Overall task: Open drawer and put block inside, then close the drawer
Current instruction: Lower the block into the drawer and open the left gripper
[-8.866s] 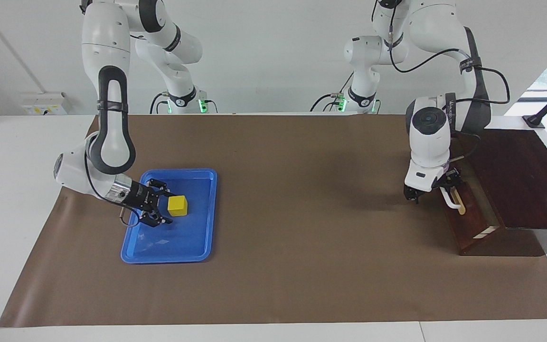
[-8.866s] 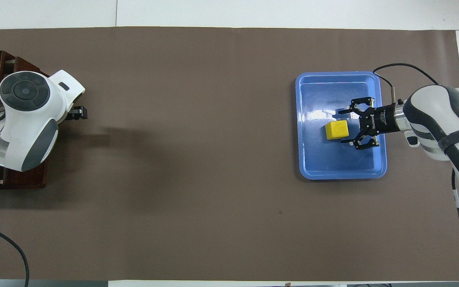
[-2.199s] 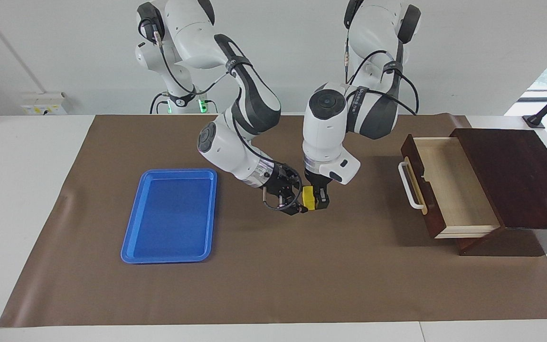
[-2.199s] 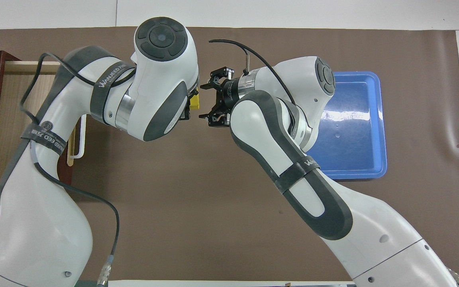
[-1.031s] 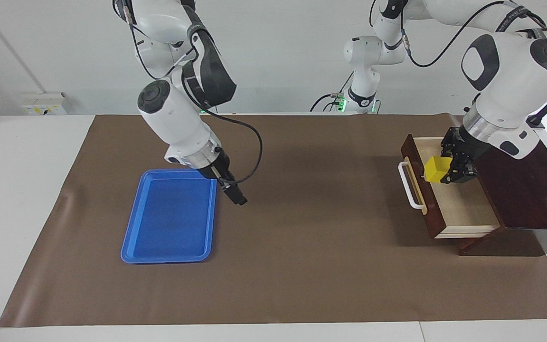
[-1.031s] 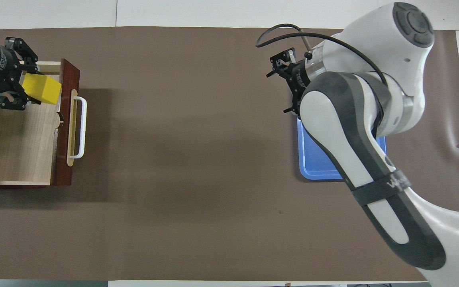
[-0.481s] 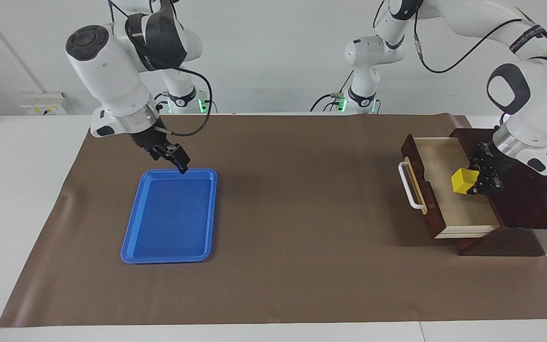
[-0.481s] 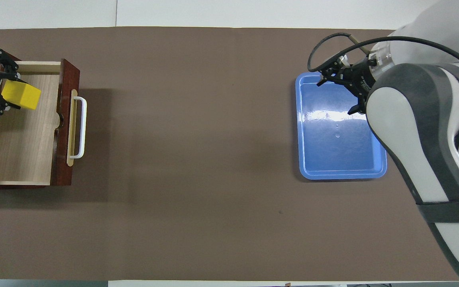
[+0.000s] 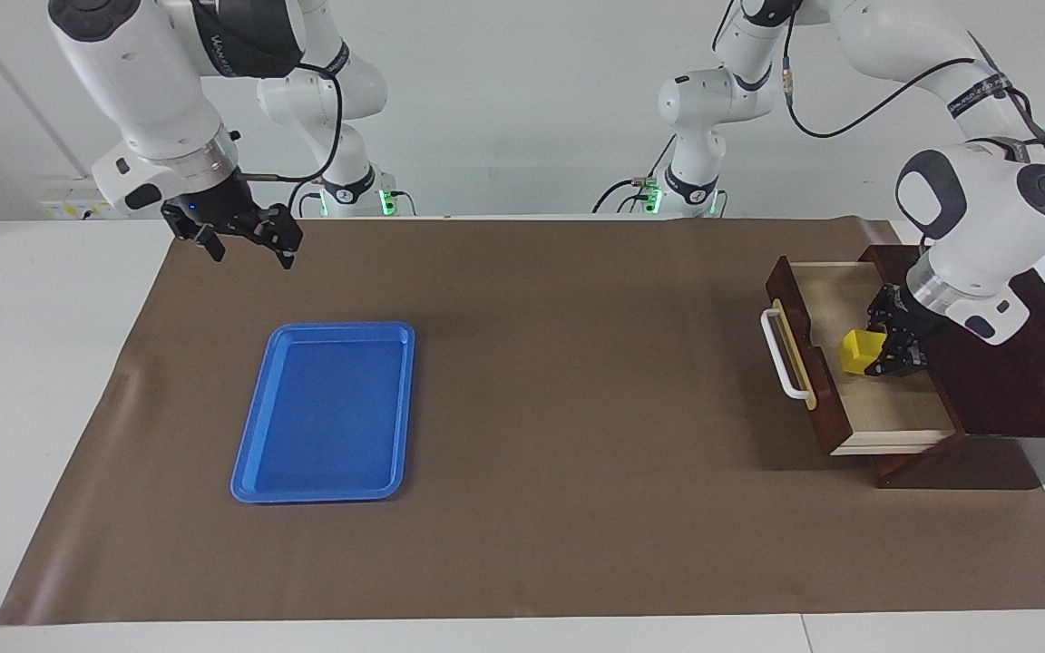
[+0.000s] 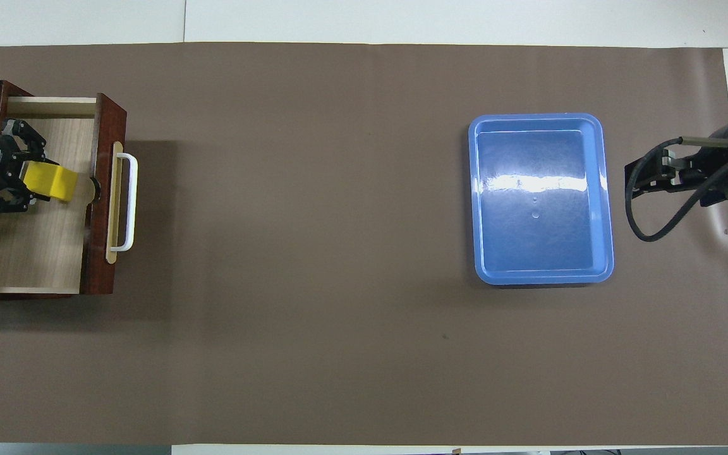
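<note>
The left arm (image 9: 976, 218) reaches down to the open drawer (image 9: 890, 413) from over the dark box (image 9: 1012, 363), and its jaws are pressed on the yellow block (image 9: 860, 351), pinching it by two opposite sides. The block sticks out of the jaws toward the drawer front, so it lies between the jaws and the front, near the front's inner face but apart from it, about halfway across the drawer's width. It is directly over the bare wooden floor; I cannot tell whether its bottom touches the floor. I judge that the coming move is to lower the block further if it is not yet down, then spread the jaws, since nothing lies under the block. After that the white handle (image 9: 781, 354), which faces the right arm's end of the surface, must be pushed toward the box, and the left arm is much nearer to it. Well apart, the blue tray (image 9: 323, 485) lies on the brown mat (image 9: 577, 435). The right arm (image 9: 151, 82) is moving, its jaws spread over the mat's edge at the robots' end.
</note>
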`<move>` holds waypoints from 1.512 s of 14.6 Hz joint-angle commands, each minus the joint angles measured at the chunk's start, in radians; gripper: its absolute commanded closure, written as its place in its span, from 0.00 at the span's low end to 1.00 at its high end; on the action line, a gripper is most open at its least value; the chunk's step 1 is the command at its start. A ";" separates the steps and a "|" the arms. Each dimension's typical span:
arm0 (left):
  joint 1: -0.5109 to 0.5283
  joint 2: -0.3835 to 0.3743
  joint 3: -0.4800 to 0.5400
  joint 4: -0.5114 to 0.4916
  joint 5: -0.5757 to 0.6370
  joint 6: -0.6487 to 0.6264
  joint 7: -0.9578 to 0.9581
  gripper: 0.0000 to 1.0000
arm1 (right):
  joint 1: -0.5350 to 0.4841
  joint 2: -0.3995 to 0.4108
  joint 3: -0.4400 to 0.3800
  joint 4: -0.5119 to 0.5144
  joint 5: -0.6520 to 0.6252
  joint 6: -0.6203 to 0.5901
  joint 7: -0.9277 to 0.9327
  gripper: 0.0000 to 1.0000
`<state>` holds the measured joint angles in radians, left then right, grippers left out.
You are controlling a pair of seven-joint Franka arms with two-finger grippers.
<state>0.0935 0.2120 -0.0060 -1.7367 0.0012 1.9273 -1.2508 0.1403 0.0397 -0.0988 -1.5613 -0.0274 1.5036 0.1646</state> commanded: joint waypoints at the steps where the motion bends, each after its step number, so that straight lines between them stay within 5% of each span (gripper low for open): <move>1: -0.001 -0.069 0.001 -0.115 -0.006 0.071 -0.071 1.00 | -0.037 -0.050 0.013 -0.103 -0.020 0.052 -0.039 0.00; 13: 0.000 -0.094 0.001 -0.184 -0.006 0.125 -0.122 1.00 | -0.050 -0.073 0.013 -0.144 -0.020 0.053 -0.154 0.00; 15: 0.000 -0.094 0.001 -0.179 -0.004 0.124 -0.121 0.52 | -0.045 -0.070 0.014 -0.140 -0.011 0.066 -0.145 0.00; 16: -0.004 -0.091 0.003 -0.167 -0.001 0.114 -0.121 0.01 | -0.038 -0.064 0.017 -0.129 -0.003 0.087 -0.090 0.00; 22: -0.076 -0.016 -0.002 0.106 0.020 -0.120 -0.183 0.00 | -0.044 -0.066 0.024 -0.132 -0.005 0.101 -0.056 0.00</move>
<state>0.0685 0.1561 -0.0139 -1.7381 0.0128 1.8950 -1.3751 0.1112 -0.0074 -0.0835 -1.6737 -0.0296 1.5848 0.0917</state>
